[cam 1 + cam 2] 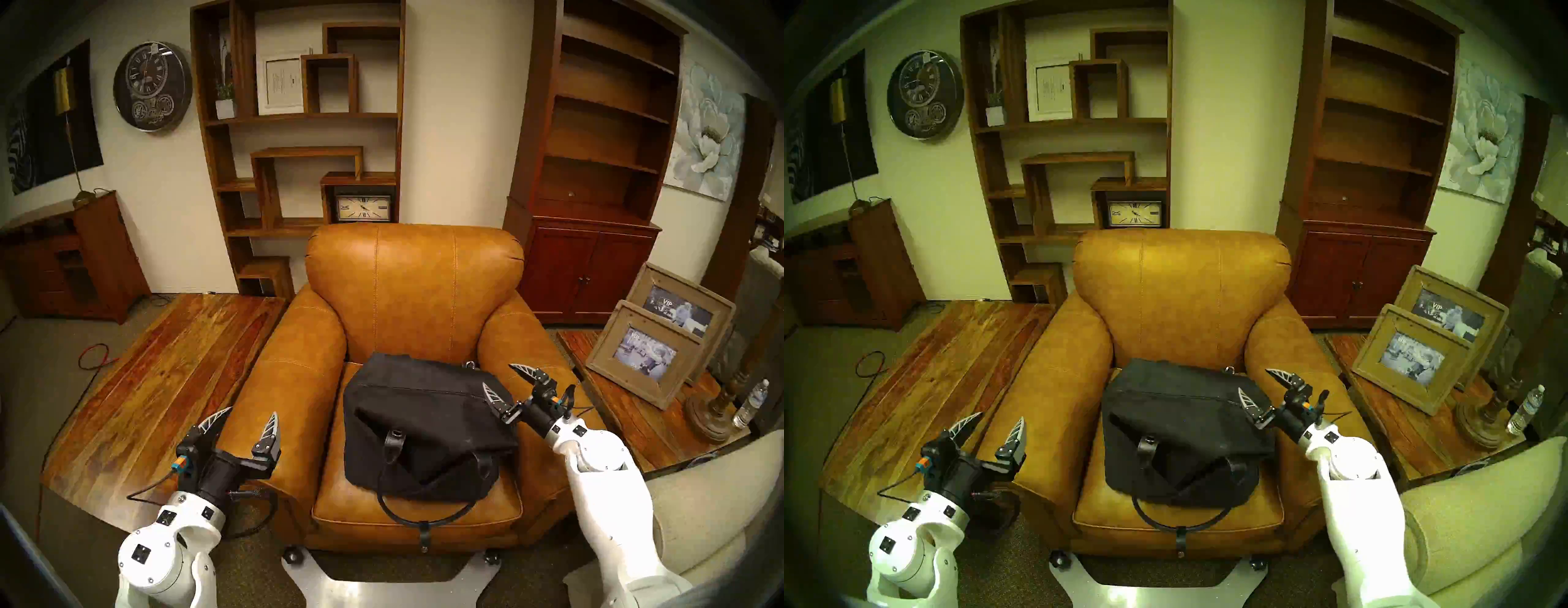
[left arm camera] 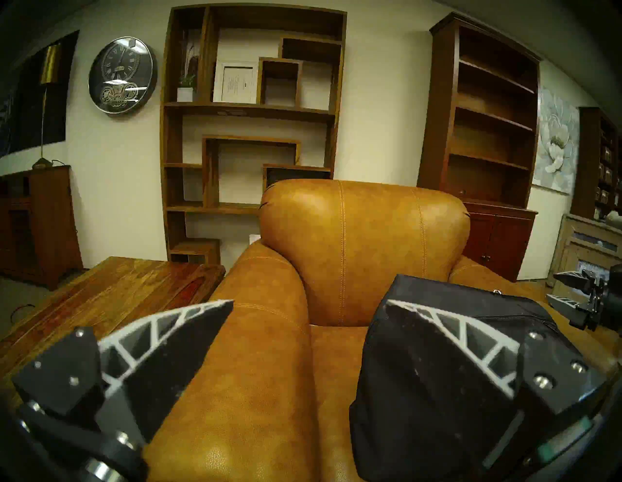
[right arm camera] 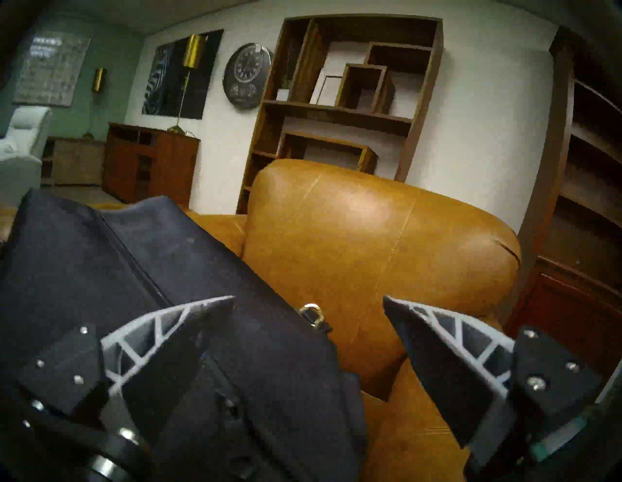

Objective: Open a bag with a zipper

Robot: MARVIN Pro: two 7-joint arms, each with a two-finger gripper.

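Tan leather armchair (image 1: 415,297) fills the middle of the room, and the bag (image 1: 424,424), black canvas, lies on its seat cushion with its long axis running across the chair from arm to arm, handles spilling toward the robot over the cushion's front edge. Along the bag's top the zipper (image 1: 420,389) follows that same left-to-right line, apparently shut along its length; its pull tab is too small and dark to place with confidence, though it may sit near the right end. The right end effector (image 1: 505,382) hangs at that right end of the bag, jaws wide apart and gripping nothing, one finger over the canvas and the other beyond it, close to the small metal ring (image 3: 311,314). The left end effector (image 1: 250,422), also spread and empty, hovers over the chair's left arm, well clear of the bag, so the right arm is plainly nearer.
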